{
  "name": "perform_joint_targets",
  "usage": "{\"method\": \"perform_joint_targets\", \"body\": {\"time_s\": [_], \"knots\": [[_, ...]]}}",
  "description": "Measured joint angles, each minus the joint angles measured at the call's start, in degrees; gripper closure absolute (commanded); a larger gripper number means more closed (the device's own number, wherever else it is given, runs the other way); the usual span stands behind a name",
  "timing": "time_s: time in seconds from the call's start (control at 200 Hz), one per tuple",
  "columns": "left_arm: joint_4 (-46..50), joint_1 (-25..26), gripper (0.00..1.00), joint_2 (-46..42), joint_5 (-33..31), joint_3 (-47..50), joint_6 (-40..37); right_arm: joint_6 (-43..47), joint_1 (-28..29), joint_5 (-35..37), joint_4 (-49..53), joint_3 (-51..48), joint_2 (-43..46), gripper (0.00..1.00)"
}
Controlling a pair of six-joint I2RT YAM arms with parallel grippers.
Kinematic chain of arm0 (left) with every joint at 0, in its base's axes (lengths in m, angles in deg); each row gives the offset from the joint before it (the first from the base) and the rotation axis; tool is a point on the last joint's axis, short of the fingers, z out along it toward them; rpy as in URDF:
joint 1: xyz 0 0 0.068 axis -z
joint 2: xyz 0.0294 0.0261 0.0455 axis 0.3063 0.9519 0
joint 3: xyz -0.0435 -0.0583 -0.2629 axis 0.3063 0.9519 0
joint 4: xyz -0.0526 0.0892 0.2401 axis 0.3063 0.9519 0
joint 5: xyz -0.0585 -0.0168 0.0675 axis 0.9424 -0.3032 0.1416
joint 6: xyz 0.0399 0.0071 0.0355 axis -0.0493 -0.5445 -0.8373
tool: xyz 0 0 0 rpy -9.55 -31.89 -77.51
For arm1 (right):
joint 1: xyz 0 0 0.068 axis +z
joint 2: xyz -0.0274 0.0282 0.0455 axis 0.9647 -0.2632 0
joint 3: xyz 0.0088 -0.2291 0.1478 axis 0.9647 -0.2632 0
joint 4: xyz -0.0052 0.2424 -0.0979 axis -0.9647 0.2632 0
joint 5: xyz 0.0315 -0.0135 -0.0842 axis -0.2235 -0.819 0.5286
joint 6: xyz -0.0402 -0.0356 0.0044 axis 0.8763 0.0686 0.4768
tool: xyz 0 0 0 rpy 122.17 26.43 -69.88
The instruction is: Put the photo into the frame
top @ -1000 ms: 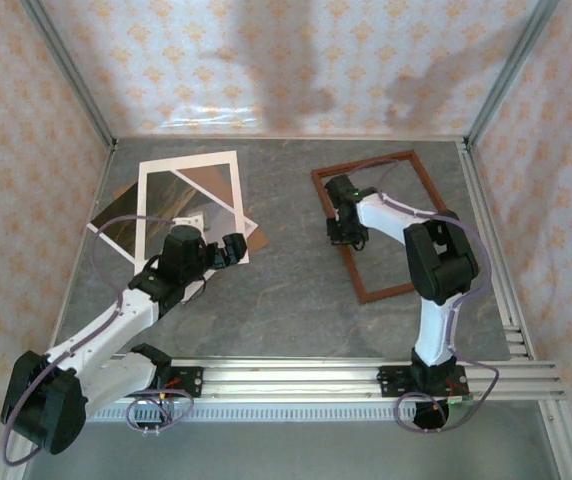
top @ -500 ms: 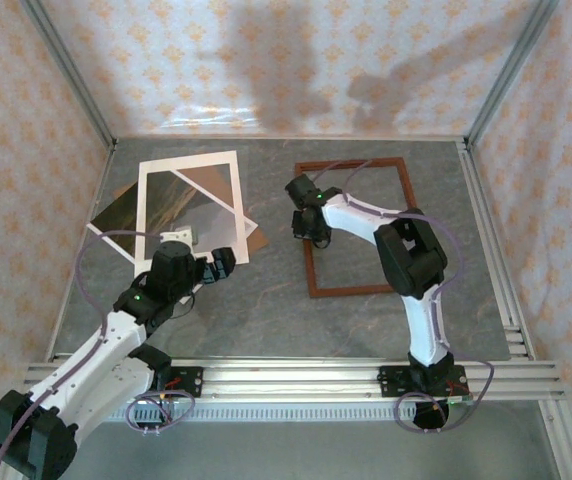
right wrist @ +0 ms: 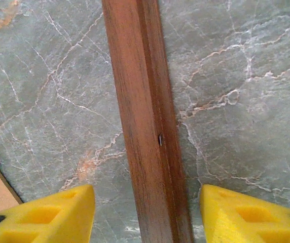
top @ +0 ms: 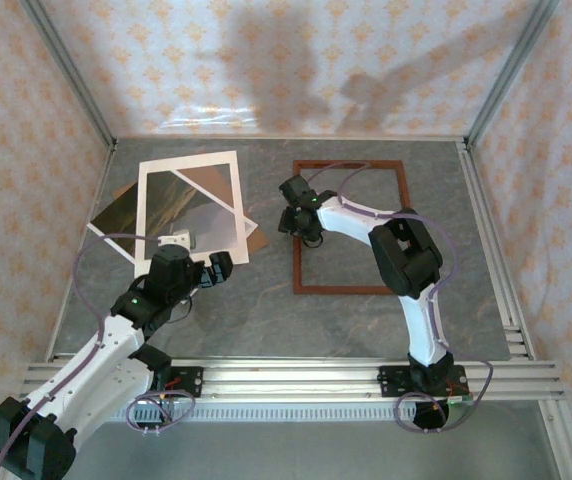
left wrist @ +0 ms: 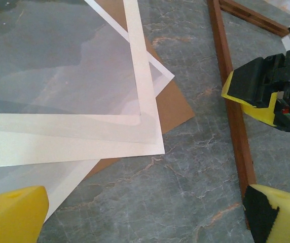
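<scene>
Grey veined tabletop (top: 266, 310), floral papered walls (top: 316, 60); left tool (left wrist: 145, 217) apart, right tool (right wrist: 147, 212) apart astride the frame (right wrist: 140, 101).

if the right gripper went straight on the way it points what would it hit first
Probably the frame: its rail lies ahead of the right gripper, between the open fingers; their tips would reach the table beside it.

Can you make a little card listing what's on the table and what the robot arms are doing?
Frame: flat on the table, empty
Photo: under the white mat
Brown board: beneath both, corner peeking out
Left end effector: open, near the mat's corner
Right end effector: open, astride one frame rail, not gripping
</scene>
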Motion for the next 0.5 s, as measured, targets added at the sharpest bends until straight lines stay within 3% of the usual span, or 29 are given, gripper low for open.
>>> {"method": "perform_joint_targets", "body": {"time_s": [0.24,0.496], "knots": [[8.0,-1.6,0.0,4.61,-4.42,-7.58,0.35,7.61,0.0,2.45,-0.02,-2.49,8.11,0.08],[9.01,-16.94,0.0,13.27,-2.45,-13.57,-0.07,12.9,0.11,0.2,-11.98,-7.48,16.74,0.06]]}}
